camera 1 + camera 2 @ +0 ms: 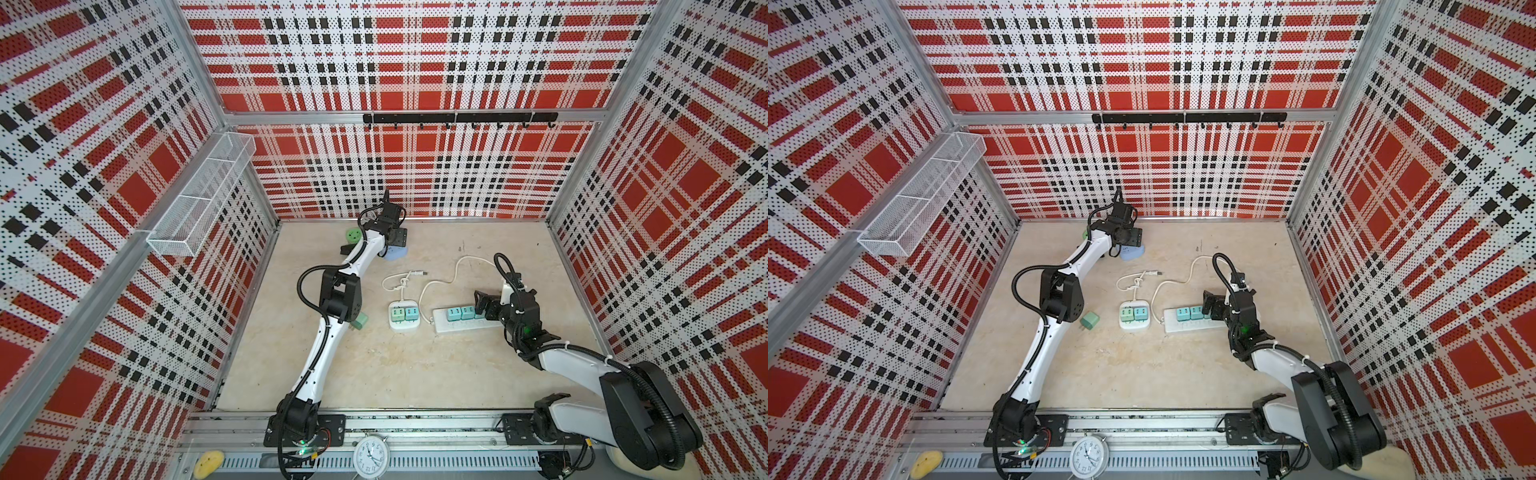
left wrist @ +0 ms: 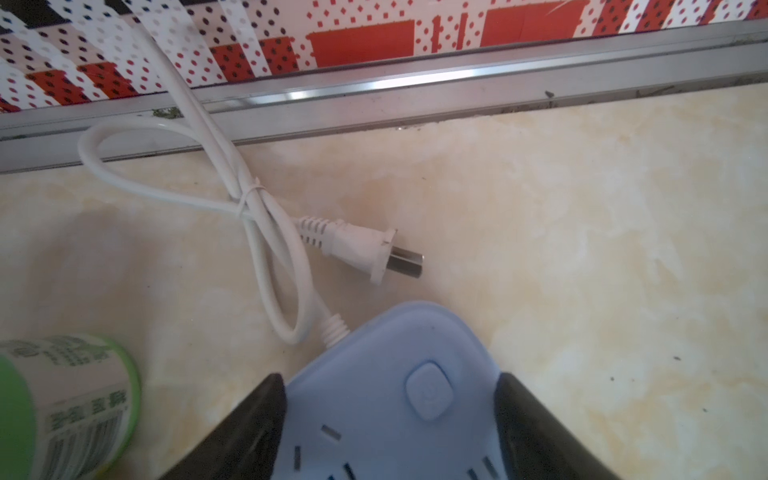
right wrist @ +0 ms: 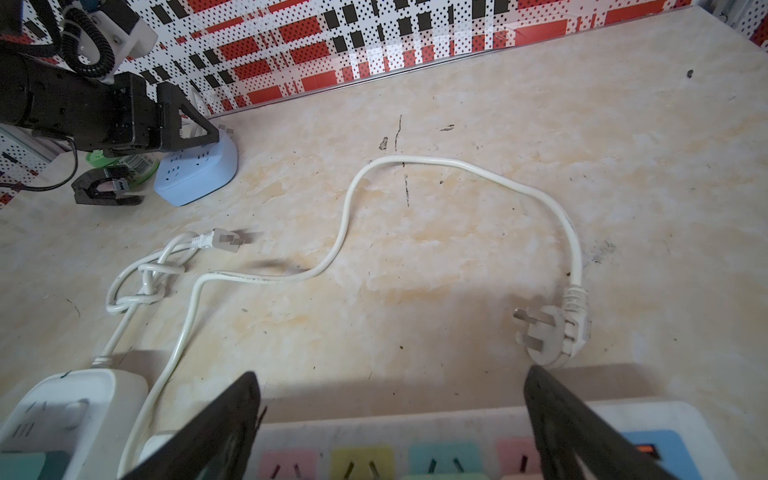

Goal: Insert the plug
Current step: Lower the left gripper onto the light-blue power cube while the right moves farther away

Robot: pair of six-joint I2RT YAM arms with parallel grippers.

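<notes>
Barely begun: L gripper [image 2: 390, 378] is straddling blue socket block [image 2: 365, 419], grip unclear; R gripper [image 3: 390, 372] is hanging wide open, empty; green plug [image 1: 1090, 321] is lying loose.

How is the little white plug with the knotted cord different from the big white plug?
The small plug is slim and straight; the big plug is round and chunky. The small plug's pins run in line with its body; the big plug's pins stick out sideways. The small plug's cord is knotted; the big plug's cord snakes loose. Both are white and lie unplugged on the table.
</notes>
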